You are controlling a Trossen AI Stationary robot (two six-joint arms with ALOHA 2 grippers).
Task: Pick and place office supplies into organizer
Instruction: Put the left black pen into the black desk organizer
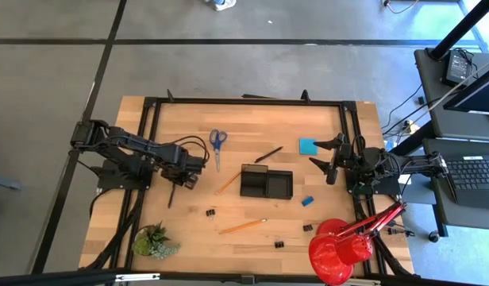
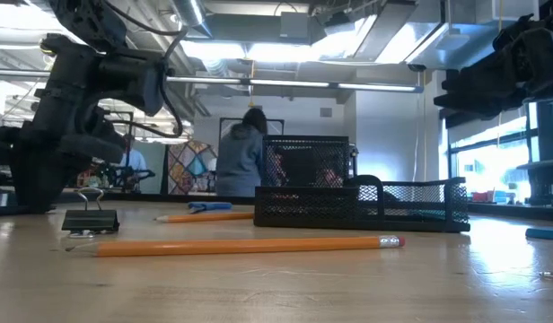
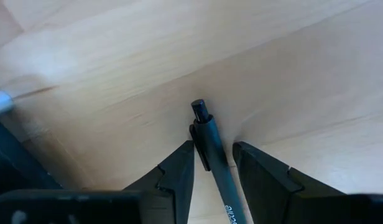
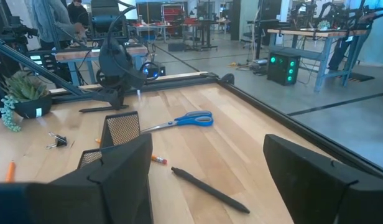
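**Our two arms at the table**

Our left gripper (image 3: 213, 171) is low over the table's left side, its dark fingers (image 3: 179, 174) closed against a black pen; our right gripper (image 1: 330, 155) waits raised at the right, jaws spread wide

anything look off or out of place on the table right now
Nothing looks damaged or spilled. The supplies simply lie scattered around the black organizer, which appears empty. The left claw straddles a dark pen lying on the wood; the right claw waits open.
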